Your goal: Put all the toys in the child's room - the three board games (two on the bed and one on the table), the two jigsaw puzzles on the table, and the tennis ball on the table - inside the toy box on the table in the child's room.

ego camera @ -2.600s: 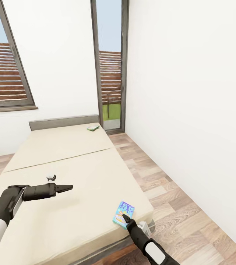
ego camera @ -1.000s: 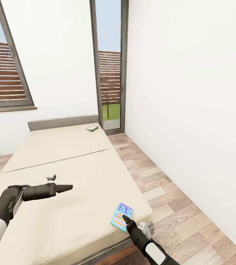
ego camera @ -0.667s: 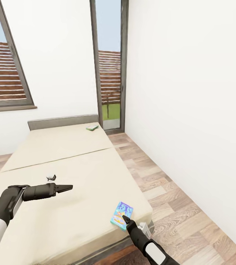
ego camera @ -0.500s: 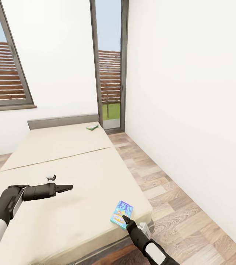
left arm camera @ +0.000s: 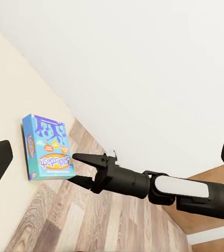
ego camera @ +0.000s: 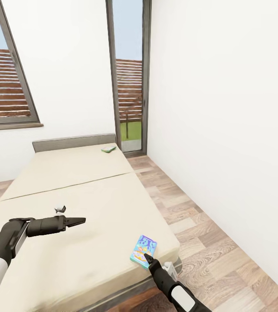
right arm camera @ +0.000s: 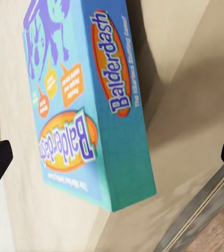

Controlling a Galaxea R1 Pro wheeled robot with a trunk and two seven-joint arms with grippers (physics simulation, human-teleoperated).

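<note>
Right gripper (ego camera: 147,257) first: its fingers (left arm camera: 86,157) are seen spread apart in the left wrist view, one tip above the blue box's near edge and one below it, with nothing clamped between them. In the right wrist view only two dark finger tips are caught at the picture's edges, wide apart, and the Balderdash board game (right arm camera: 85,100) is framed between them. Whether a tip actually touches the box cannot be made out; in the head view the gripper tip is right at the box's near corner.

The box itself (ego camera: 143,250) is found lying flat at the near right corner of the bed (ego camera: 78,190), close to the mattress edge, blue and teal with an orange oval label. Its far end is cut off in the right wrist view.

Left gripper (ego camera: 79,221) now: it is held out level over the middle of the mattress, well apart from the box. From the left wrist view its fingers are spread wide apart.

Further out, a second board game (ego camera: 109,149), green, is spotted near the grey headboard (ego camera: 73,141); its lettering is too small to be read. A small grey-white object (ego camera: 60,209) beside the left arm cannot be identified. Wood-plank floor (ego camera: 199,225) is seen to the right, a white wall beyond.
</note>
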